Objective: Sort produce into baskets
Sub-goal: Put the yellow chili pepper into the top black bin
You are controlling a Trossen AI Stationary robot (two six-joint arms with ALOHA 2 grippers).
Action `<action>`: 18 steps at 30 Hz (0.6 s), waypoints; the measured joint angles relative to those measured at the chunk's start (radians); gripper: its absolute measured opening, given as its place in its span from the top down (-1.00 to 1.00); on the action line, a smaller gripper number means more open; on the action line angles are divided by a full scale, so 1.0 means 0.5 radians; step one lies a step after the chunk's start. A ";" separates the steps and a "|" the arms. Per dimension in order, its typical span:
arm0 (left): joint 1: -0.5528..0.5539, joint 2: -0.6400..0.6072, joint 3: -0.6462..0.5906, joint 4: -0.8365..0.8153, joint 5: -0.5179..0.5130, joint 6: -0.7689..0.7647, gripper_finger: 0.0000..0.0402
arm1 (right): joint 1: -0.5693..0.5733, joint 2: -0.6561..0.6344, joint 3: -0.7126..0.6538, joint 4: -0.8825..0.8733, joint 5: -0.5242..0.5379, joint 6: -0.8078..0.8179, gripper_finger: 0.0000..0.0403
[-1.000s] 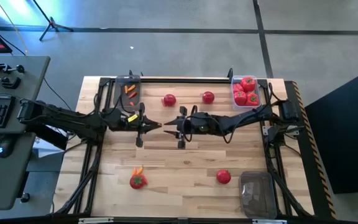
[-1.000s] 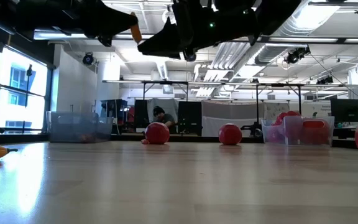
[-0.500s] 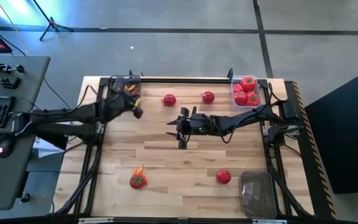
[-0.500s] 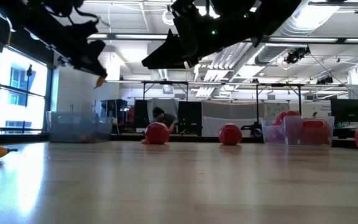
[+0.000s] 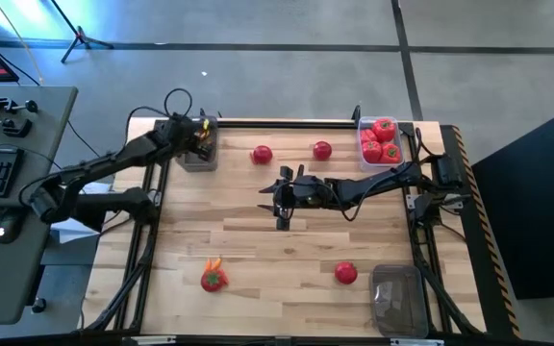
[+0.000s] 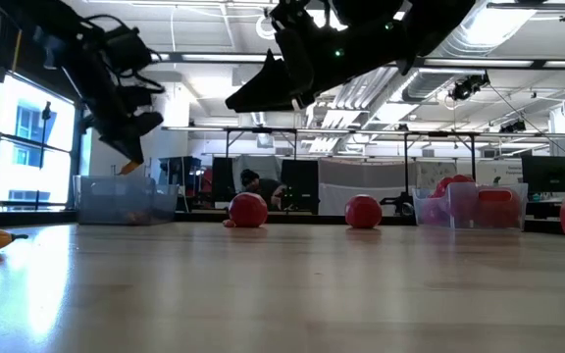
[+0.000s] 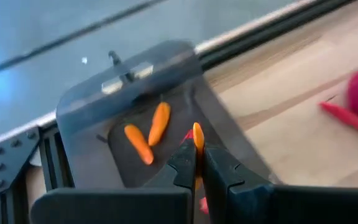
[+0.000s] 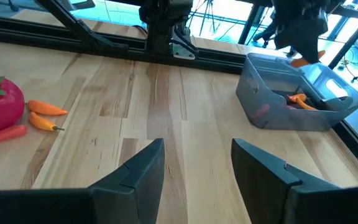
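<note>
While over the far-left tub [image 5: 198, 149], left claw [image 7: 199, 163] pinched tight on a carrot [image 7: 198, 140], above two more carrots [image 7: 148, 132] inside. Right claw [image 8: 196, 163] mid-tabletop [image 5: 258, 240], fingers apart, holding nothing. Tomatoes [image 5: 381, 140] in far-right tub [image 5: 365, 154].

A light wooden slatted table [image 5: 287, 250] with a black metal frame carries everything. At its far right corner stands a translucent plastic tub [image 5: 381, 141] of red tomatoes. Left of that tub lie two loose red tomatoes [image 5: 322, 150] [image 5: 262, 154], and farther left a grey tub [image 5: 198, 146] holding orange carrot pieces. Well nearer than the tomato tub lie a red tomato [image 5: 345, 274], an empty clear tub [image 5: 397, 300] and, farther left, a tomato with small orange pieces [image 5: 213, 277].
</note>
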 joint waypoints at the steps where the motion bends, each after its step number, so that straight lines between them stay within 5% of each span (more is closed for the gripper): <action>1: 0.041 0.040 0.005 -0.004 0.030 0.020 1.00 | 0.000 0.000 0.000 -0.002 -0.001 0.000 0.12; 12: 0.256 0.446 0.020 0.112 0.136 0.211 0.99 | 0.000 0.000 0.000 -0.061 -0.004 0.000 0.12; 18: 0.244 0.559 0.020 0.219 0.131 0.244 0.81 | 0.000 0.000 0.000 -0.103 -0.004 0.104 0.12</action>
